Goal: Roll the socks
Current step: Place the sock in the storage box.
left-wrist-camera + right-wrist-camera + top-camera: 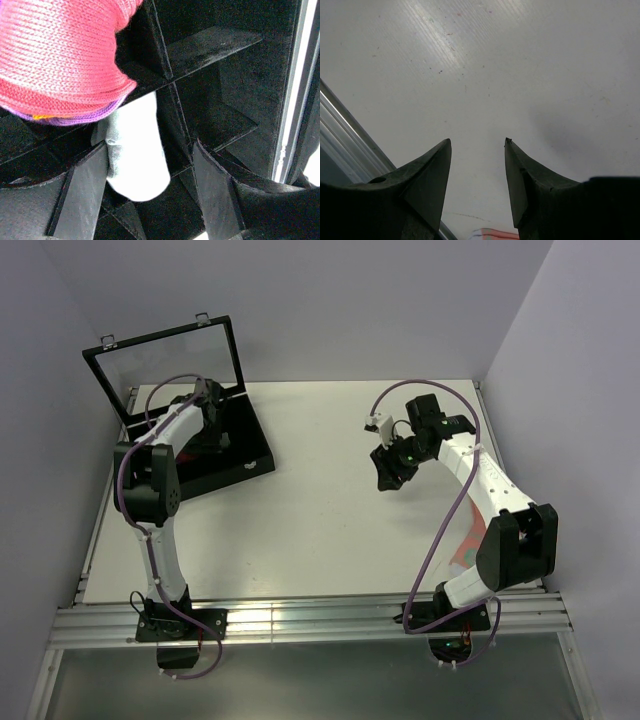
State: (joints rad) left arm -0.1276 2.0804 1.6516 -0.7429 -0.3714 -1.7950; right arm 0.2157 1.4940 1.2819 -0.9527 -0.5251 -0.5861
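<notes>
Desk [330,510] carries a black divided box [245,452] where the magenta-red sock [55,55] lies bundled just beside the grey sock [137,155], seemingly stowed, so the left fingers [82,200] gape wide around nothing while the right fingers [427,175] hover parted, empty.

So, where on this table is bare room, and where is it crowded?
Bare: the table middle, between the black box and the right gripper. Crowded: box cells under the left gripper, holding the red sock and grey sock.
</notes>
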